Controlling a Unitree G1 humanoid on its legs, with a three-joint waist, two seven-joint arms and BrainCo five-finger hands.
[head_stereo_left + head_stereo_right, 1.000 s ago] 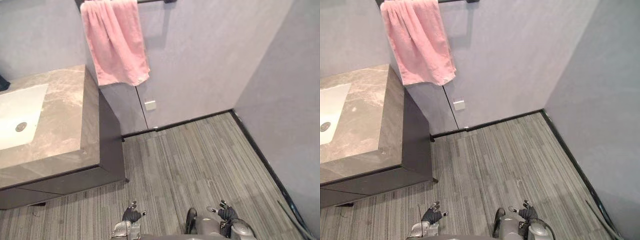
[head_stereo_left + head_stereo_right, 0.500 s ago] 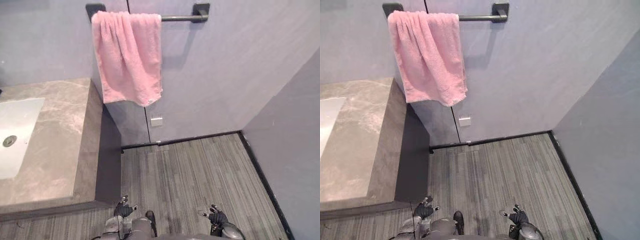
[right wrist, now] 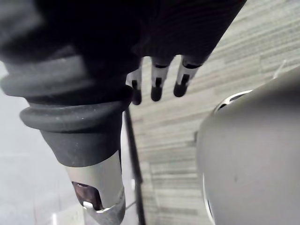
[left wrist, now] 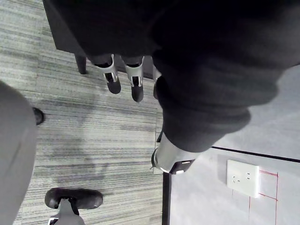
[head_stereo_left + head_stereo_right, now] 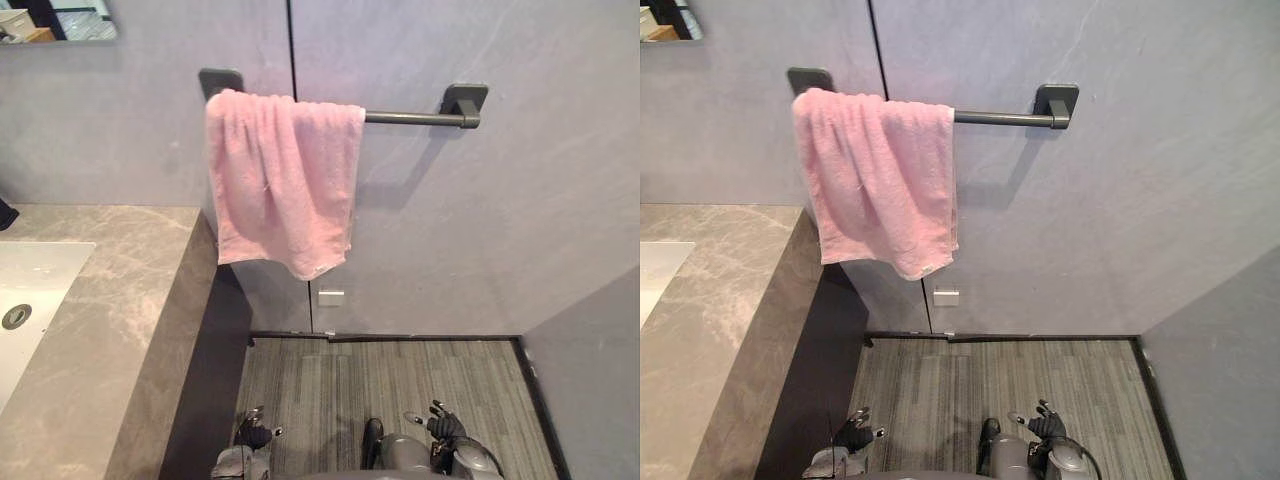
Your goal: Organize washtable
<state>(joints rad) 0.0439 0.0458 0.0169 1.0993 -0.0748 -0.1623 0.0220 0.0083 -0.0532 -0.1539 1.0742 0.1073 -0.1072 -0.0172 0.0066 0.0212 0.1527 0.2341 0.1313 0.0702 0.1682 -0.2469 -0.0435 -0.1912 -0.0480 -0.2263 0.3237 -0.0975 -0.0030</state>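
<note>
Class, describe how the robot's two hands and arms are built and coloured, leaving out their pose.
Both the left hand and the right hand wear a dark ribbed cover over the back and wrist. Slim silver fingers with dark tips stick out in a row, and the thumb is silver too. The arms are silver-grey.
</note>
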